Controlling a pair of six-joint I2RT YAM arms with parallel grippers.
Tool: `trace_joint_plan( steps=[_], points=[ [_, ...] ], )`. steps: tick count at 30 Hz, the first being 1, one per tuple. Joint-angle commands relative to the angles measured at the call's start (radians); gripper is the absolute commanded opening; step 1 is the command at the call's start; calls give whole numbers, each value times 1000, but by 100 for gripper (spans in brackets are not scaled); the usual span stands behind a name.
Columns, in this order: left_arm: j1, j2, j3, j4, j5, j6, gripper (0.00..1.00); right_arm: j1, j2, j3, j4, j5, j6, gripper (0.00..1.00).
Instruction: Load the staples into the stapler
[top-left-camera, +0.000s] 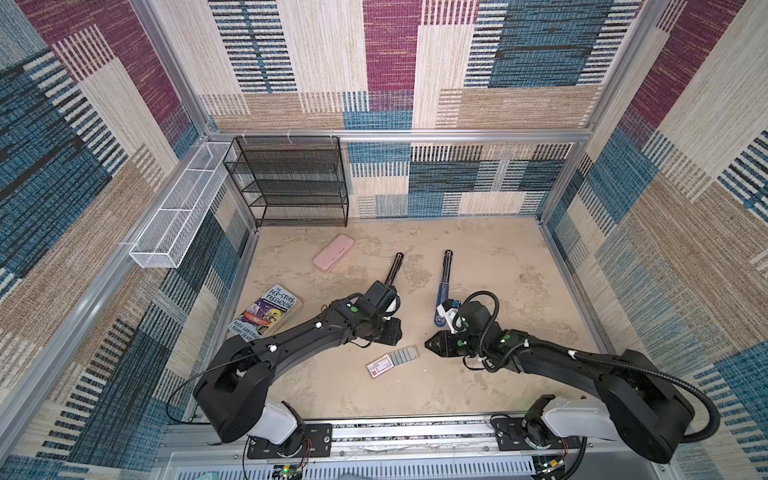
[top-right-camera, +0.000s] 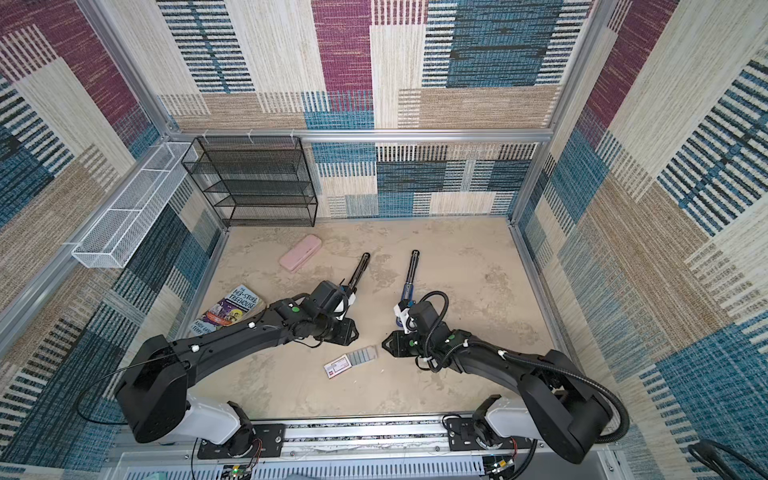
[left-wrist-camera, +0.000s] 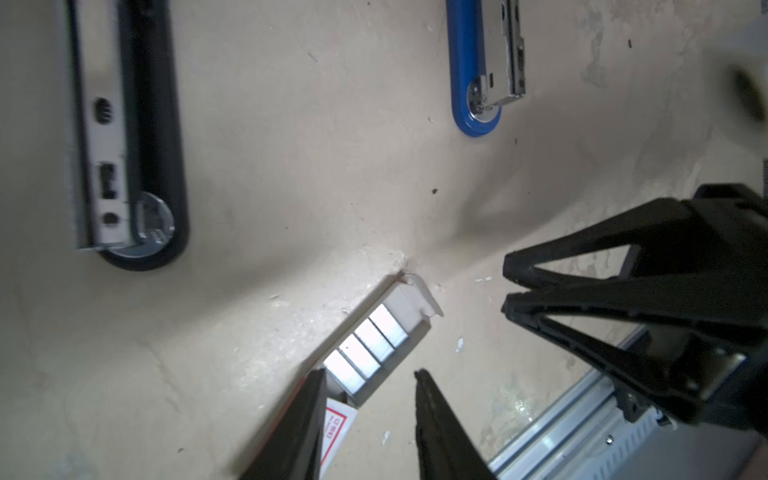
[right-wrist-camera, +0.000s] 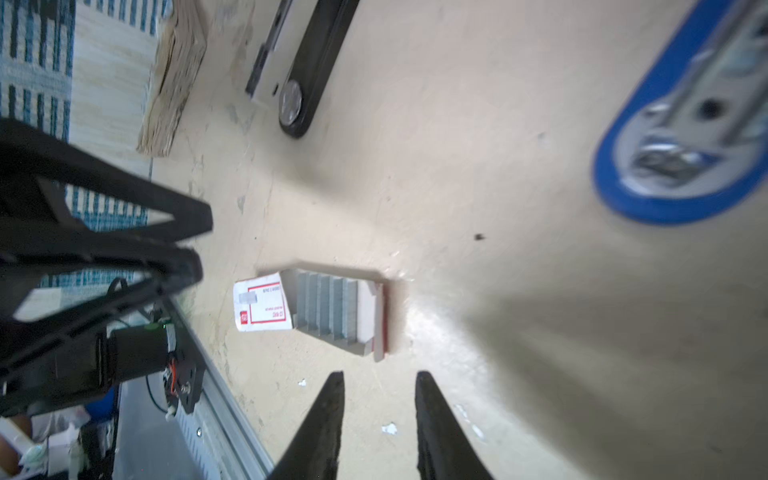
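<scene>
Step in hand: getting a strip of staples out of the box. Loading itself is not yet begun.

Staples (top-left-camera: 401, 355) are lying in the pulled-out tray (right-wrist-camera: 368, 316) of the box (top-left-camera: 379, 367), flat on the table (top-left-camera: 519, 291) near its front edge, between the two grippers. In the right wrist view the grey strips are showing side by side in a row. The white sleeve (right-wrist-camera: 259, 307) with the red mark is covering one end of the tray only.

Left gripper (left-wrist-camera: 370, 374) is hanging close over the box, jaws apart, nothing in them. One finger (left-wrist-camera: 297, 432) is overlapping the sleeve in its own view, but it is not touching. Right gripper (right-wrist-camera: 380, 376) is facing the tray's bare end from near, jaws apart too, empty.

Black stapler (top-left-camera: 397, 266) and blue stapler (top-left-camera: 444, 274) are lying farther back, well apart from the box. Both are swung open, each with its channel (left-wrist-camera: 505, 50) showing. Which one is meant cannot be told.

Next move, as judged: one gripper is needed to pin the sleeve while the other closes on a single strip by its long sides and lifts it level. The strips look thin and brittle, so a skewed pinch is likely to snap one or drag its neighbours out. After that comes carrying the strip to an open channel and lining it up lengthwise before lowering.
</scene>
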Motion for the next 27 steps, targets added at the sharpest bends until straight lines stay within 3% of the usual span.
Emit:
trace_joint_plan(
  steps=[1,7,11,16,23,27],
  points=[
    [-21,43,21,-29,145,-45,36,-30,-35,-16,-18,37,-11,33],
    [-81,42,-29,-30,308,-22,38,-40,-40,-48,-7,51,-10,33],
    [-102,31,-70,-30,324,-20,40,-45,-22,-50,9,57,-10,33],
    [-102,89,-23,-125,318,71,45,-52,8,-38,20,64,-15,33],
    [-102,206,7,-187,246,138,46,-60,-15,-36,-2,91,-17,33],
    [-101,181,-5,-184,104,130,46,-72,-46,-49,-15,105,-19,33]
  ],
)
